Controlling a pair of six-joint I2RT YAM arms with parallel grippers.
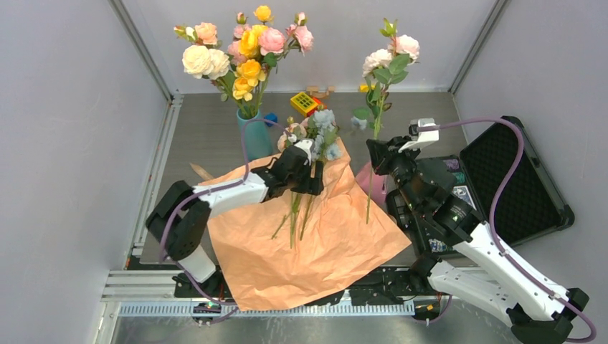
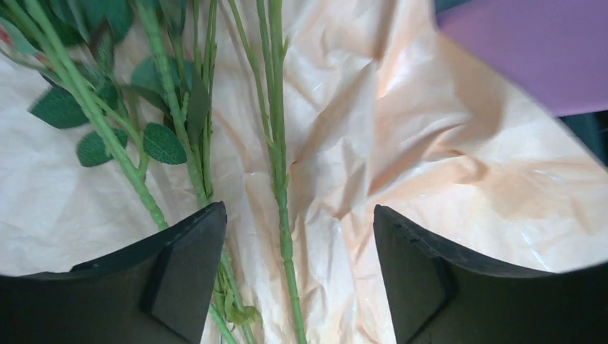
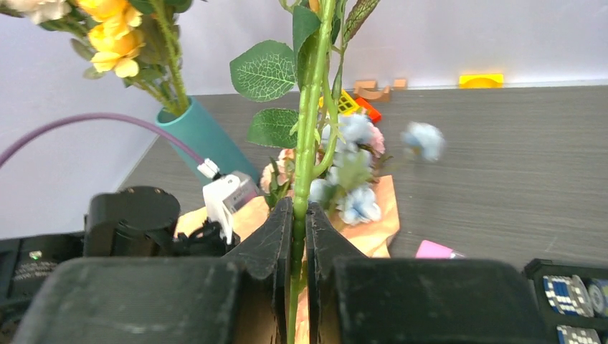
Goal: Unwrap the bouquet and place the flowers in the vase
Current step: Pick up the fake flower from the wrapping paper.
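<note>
The bouquet lies opened out: its tan-orange paper [image 1: 323, 244] is spread flat, and the small flowers [image 1: 323, 132] rest on it with their green stems [image 2: 279, 179] running toward the near edge. My left gripper [image 2: 300, 244] hangs open just above these stems, one stem between the fingers and untouched. The teal vase [image 1: 254, 136] stands at the back left, filled with tall roses. My right gripper [image 3: 300, 229] is shut on the green stem [image 3: 310, 107] of a long white-pink rose [image 1: 391, 54], held upright right of the paper.
A pink box [image 1: 369, 183] sits at the paper's right edge, under the held rose. An open black case [image 1: 513, 179] lies to the right. Small toy blocks [image 1: 304, 102] lie by the back wall. Grey walls enclose three sides.
</note>
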